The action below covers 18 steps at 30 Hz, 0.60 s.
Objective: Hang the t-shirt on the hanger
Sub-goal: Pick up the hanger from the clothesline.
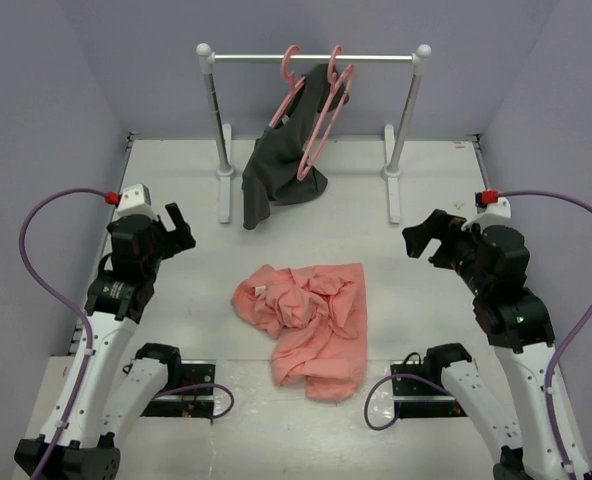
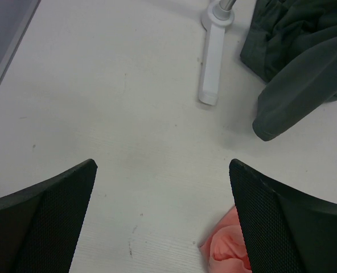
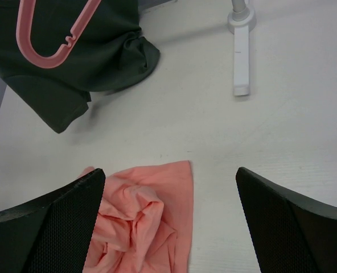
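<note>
lying crumpled on the table (image 1: 396,300), the t-shirt (image 1: 306,320); left jaws and right jaws both spread wide.

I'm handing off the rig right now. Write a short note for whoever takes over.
Left gripper: open, empty, above the table.
Right gripper: open, empty, also above the table.
T-shirt: crumpled on the table between the arms, neither gripper touching it.
Hanger: on the rail, beside a second hanger, against the grey garment.
Done: nothing yet.
Left: fetch the hanger and get the t-shirt onto it.
</note>
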Each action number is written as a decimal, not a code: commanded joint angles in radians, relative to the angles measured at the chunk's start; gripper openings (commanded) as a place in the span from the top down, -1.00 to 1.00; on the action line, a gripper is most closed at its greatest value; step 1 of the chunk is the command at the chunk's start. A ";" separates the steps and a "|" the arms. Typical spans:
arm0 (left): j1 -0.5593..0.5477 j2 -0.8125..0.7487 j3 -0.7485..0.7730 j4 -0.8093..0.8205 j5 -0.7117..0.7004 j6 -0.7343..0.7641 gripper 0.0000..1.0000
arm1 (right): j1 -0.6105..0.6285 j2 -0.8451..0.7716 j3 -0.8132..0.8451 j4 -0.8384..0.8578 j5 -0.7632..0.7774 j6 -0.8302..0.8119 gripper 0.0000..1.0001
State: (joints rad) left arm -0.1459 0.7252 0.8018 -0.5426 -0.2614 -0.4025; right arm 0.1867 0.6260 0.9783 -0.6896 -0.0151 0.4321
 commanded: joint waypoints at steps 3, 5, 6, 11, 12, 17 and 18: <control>0.006 0.019 0.006 0.006 -0.008 -0.010 -1.00 | -0.004 -0.007 -0.050 0.074 -0.016 0.027 -0.97; 0.006 0.016 0.005 0.008 0.000 -0.010 -1.00 | -0.004 -0.008 -0.058 0.103 -0.068 0.027 -0.97; 0.006 0.016 0.004 0.011 0.005 -0.010 -1.00 | -0.003 -0.005 -0.064 0.132 -0.105 0.030 -0.97; 0.006 0.019 0.001 0.014 0.023 -0.010 -1.00 | -0.001 0.105 -0.049 0.296 -0.311 0.106 -0.97; 0.006 0.020 0.001 0.015 0.024 -0.010 -1.00 | 0.002 0.137 -0.035 0.314 -0.338 0.122 -0.97; 0.006 0.034 -0.005 0.024 0.053 -0.003 -1.00 | 0.169 0.521 0.263 0.275 -0.208 0.093 -0.97; 0.006 0.039 -0.009 0.029 0.070 0.000 -1.00 | 0.203 0.600 0.346 0.235 -0.130 0.078 -0.97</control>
State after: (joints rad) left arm -0.1459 0.7520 0.8017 -0.5421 -0.2380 -0.4025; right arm 0.2599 0.9564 1.0589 -0.4538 -0.2713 0.5239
